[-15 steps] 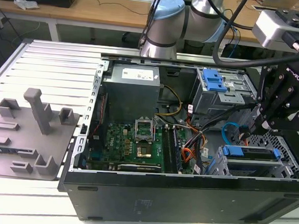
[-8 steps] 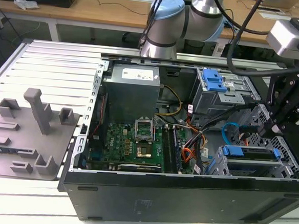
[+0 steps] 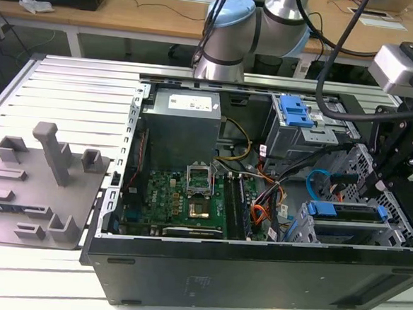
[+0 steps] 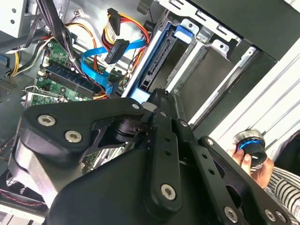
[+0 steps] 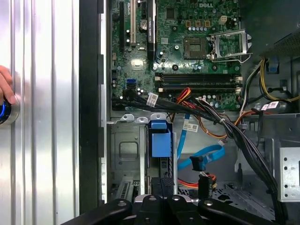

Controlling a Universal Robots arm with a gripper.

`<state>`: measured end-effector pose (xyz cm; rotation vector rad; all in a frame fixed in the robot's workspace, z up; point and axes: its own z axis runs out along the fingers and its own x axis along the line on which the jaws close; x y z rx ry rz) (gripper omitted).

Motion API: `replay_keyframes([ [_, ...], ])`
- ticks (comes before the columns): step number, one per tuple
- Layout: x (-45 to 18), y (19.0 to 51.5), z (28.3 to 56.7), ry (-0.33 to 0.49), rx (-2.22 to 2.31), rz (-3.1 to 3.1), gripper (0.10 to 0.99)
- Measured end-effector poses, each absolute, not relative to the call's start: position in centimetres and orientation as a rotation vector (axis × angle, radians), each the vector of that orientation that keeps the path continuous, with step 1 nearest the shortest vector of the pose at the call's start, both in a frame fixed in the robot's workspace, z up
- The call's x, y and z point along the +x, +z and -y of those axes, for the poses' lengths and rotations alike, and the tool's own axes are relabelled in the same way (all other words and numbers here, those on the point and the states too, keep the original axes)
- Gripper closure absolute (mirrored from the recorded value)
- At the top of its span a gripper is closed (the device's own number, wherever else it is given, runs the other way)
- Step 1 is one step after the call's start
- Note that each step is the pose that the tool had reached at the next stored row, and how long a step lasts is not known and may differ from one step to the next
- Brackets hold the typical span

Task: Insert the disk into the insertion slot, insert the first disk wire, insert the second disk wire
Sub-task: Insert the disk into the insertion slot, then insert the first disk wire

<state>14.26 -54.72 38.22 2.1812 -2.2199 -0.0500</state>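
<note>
Looking past the gripper, fingers clenched and empty, we saw the disk sitting in the slot just ahead of them; a skewed push, we judged, could jam it.

A ribbed aluminium desk carries an open black computer case. Just beside the case, on the exterior view's left, lies a grey fixture plate with upright blocks.
</note>
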Motion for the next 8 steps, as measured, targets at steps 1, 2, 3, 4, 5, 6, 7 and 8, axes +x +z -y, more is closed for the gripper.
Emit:
replay_keyframes([
  [1,14.26,38.21,54.72,-0.05,2.181,2.22,0.98],
  [2,14.26,38.21,54.72,-0.05,2.181,2.22,0.98],
  [3,14.27,38.21,54.73,-0.05,2.181,2.22,0.98],
  [4,14.27,38.21,54.72,-0.05,2.181,2.22,0.98],
  [5,14.27,38.21,54.72,-0.05,2.181,2.22,0.98],
  [6,14.28,38.2,54.73,-0.05,2.181,2.22,0.98],
  [7,14.29,38.2,54.73,-0.05,2.181,2.22,0.98],
  [8,14.29,38.19,54.72,-0.05,2.181,2.22,0.98],
])
